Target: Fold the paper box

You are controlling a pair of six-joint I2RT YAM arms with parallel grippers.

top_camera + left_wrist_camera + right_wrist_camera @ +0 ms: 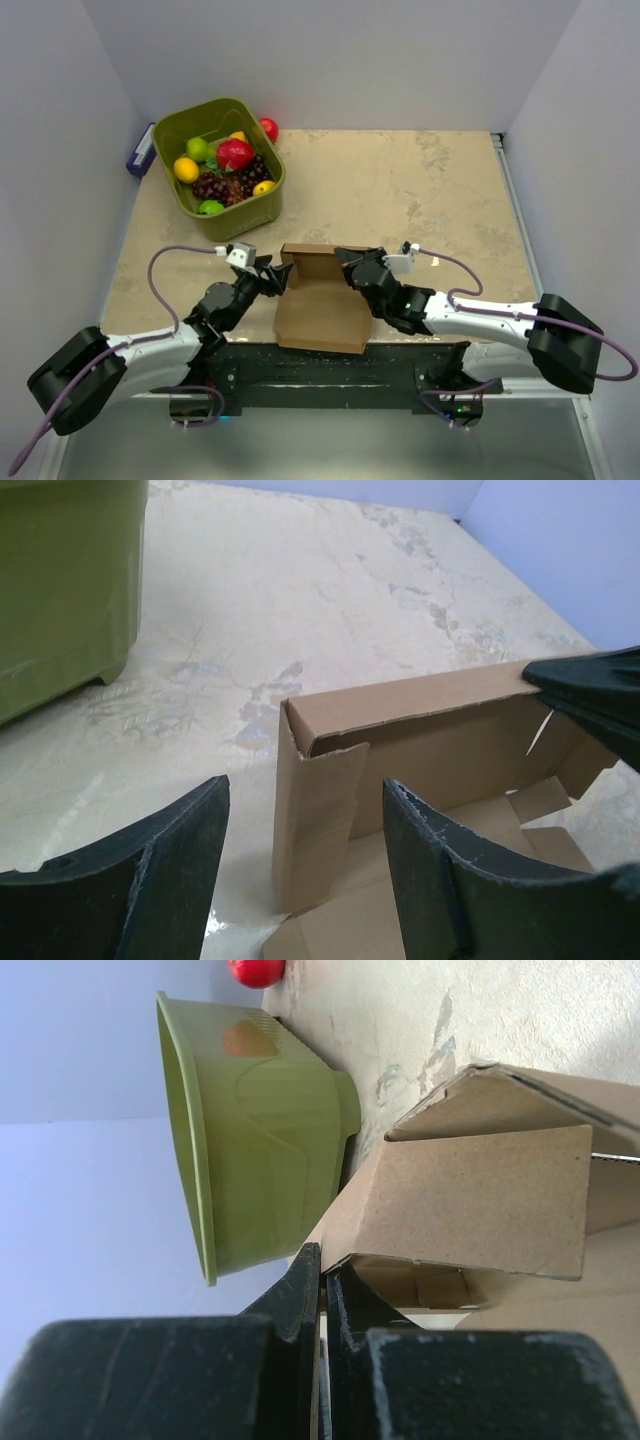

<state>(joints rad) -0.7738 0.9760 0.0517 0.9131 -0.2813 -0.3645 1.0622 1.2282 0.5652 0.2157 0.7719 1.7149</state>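
Paper box (320, 315) at worktop (430, 190) near edge, between the arms, back wall raised | right jaws pinched shut on that wall's top edge | left jaws wide apart, facing left corner flap | likely light, thin, easily creased: grip panel edges, bend along scores

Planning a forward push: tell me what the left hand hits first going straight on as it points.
Probably the paper box: its upright corner flap stands right ahead of the open left hand, though depth is unclear.
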